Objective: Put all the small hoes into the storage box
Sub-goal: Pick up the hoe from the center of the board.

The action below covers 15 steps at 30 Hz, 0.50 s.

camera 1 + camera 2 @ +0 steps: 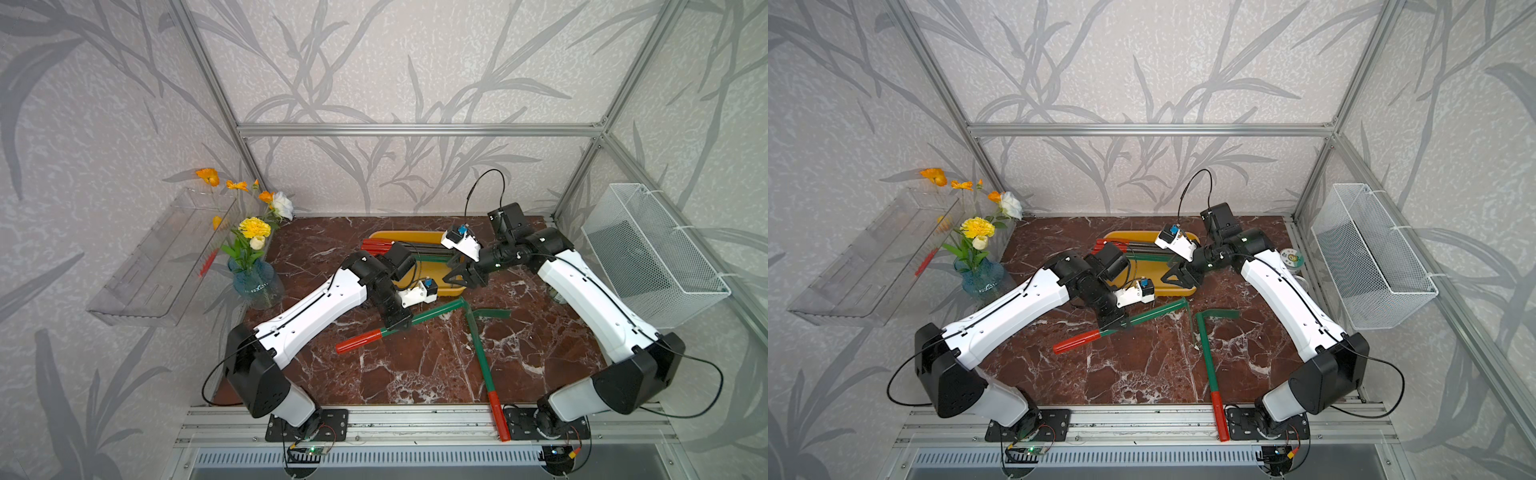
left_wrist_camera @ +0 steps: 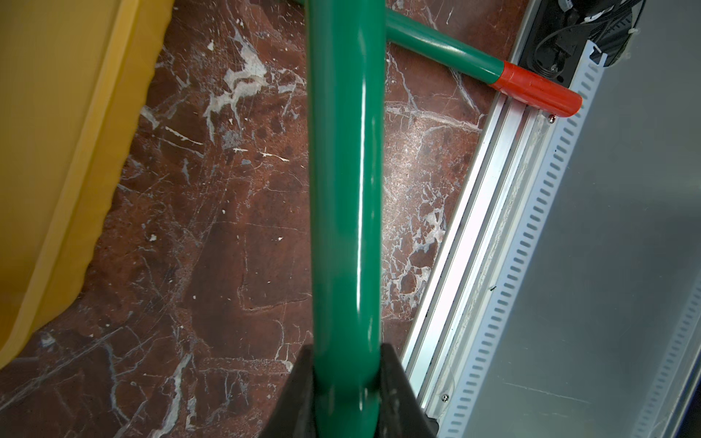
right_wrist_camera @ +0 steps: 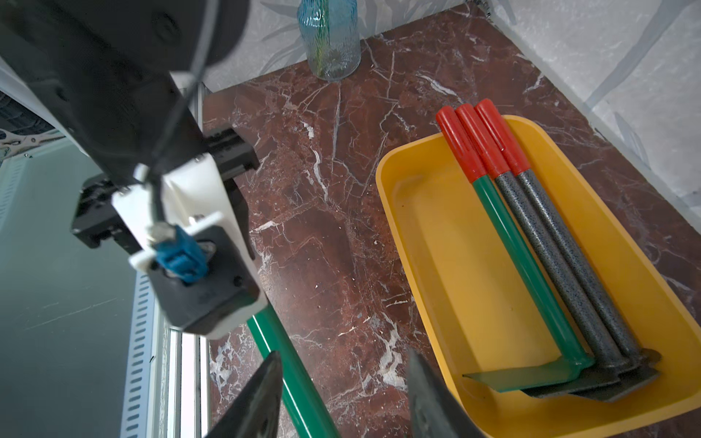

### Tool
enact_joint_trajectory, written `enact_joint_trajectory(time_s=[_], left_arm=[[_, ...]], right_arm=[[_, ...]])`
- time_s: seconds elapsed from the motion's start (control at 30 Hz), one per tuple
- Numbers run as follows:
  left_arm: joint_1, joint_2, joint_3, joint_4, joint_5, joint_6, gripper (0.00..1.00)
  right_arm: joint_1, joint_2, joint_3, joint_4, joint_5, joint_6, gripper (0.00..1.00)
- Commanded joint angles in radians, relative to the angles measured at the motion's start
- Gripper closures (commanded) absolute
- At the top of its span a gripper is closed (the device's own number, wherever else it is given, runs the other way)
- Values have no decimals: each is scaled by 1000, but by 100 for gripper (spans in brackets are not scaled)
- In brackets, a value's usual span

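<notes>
Carrying step, I judge: left gripper (image 2: 346,383), jaws pinching the small hoe (image 1: 436,311) by its green shaft, at 6 o'clock of the storage box (image 1: 407,235); right gripper (image 1: 454,272), jaws spread and empty; next, lift over the rim toward 12 o'clock.

— What hides the storage box (image 1: 409,237) in both top views?
— The left arm (image 1: 316,309) and right arm (image 1: 582,291), partly.
— The small hoe (image 2: 343,212)?
— The left wrist view's edge cuts off its blade.
— The small round object (image 1: 1292,258)?
— Its label is too small to read.
</notes>
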Motion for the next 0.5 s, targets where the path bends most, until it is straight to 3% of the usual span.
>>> enact_joint_trajectory(time_s=[0.0, 0.47], left_arm=[[-1, -67, 23, 10, -6, 36, 100], [0, -66, 81, 5, -53, 77, 100]], right_arm=[[19, 18, -10, -115, -13, -51, 47], [59, 89, 4, -146, -154, -73, 47]])
